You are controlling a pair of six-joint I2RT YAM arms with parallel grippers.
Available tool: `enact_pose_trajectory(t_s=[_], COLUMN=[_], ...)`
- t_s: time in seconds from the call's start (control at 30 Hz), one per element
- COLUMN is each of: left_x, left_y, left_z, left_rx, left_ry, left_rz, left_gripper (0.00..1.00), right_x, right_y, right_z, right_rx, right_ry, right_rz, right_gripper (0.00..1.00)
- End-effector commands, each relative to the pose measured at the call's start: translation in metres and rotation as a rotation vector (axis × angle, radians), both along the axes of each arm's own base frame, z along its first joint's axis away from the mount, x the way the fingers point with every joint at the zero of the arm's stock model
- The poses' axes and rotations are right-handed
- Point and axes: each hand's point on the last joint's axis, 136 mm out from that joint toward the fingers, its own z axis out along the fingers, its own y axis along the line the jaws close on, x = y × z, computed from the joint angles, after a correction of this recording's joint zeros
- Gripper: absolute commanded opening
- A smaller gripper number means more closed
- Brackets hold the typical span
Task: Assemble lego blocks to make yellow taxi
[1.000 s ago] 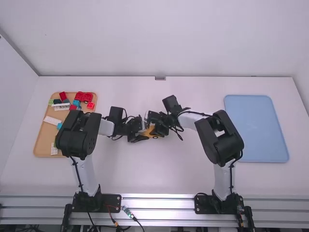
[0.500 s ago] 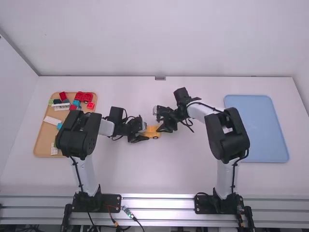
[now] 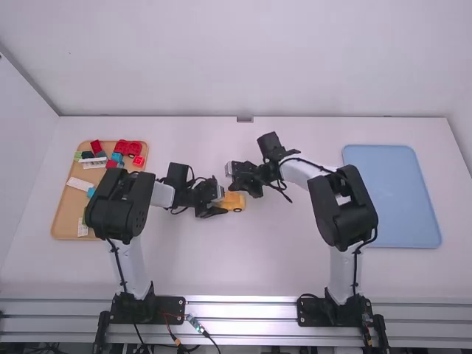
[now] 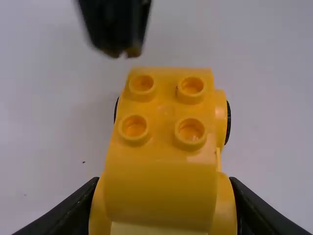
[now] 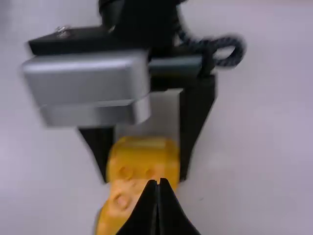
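The left gripper (image 3: 216,209) is at the middle of the table, shut on the yellow car (image 3: 235,201). Seen from the left wrist, the car (image 4: 164,115) has several studs on its flat part and dark wheels at its sides; the left gripper (image 4: 164,208) clasps its raised, curved part from both sides. The right gripper (image 3: 251,189) hangs just beyond the car, apart from the left gripper. Above the studded end, off to one side, are its tips (image 4: 124,51). In the right wrist view the right gripper (image 5: 159,183) is shut with nothing held, overlapping the yellow car (image 5: 142,169).
A wooden tray (image 3: 68,203) at the left holds red, blue, white, green and dark blocks, with the left arm reaching over its edge. An unloaded blue tray (image 3: 391,195) lies at the right.
The right gripper moved from over the car to the right, uncovering it, then came back a little left and farther from the camera. The left gripper and car stayed still.
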Motion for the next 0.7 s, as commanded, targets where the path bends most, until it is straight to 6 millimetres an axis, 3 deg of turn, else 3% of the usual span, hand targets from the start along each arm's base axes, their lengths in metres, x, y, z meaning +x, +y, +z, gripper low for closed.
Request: enact_pose_trajectory(t_s=[0.0, 0.43, 0.6, 0.67], left_x=[-0.007, -0.002, -0.002, -0.002], left_y=[0.003, 0.005, 0.005, 0.005], left_z=[-0.012, -0.012, -0.012, -0.012], left_rx=[0.029, 0.04, 0.04, 0.04], left_ry=[0.03, 0.027, 0.025, 0.026], left_rz=[0.012, 0.037, 0.036, 0.036], left_gripper=[0.33, 0.29, 0.29, 0.3], right_x=[-0.012, -0.016, -0.016, -0.011], right_y=[-0.003, -0.014, -0.01, -0.006], right_z=[-0.02, -0.035, -0.053, -0.051], right_rx=[-0.023, -0.045, -0.104, -0.091], right_ry=[0.093, 0.118, 0.103, 0.106], right_rz=[-0.044, -0.082, -0.149, -0.181], right_gripper=[0.0, 0.0, 0.0, 0.0])
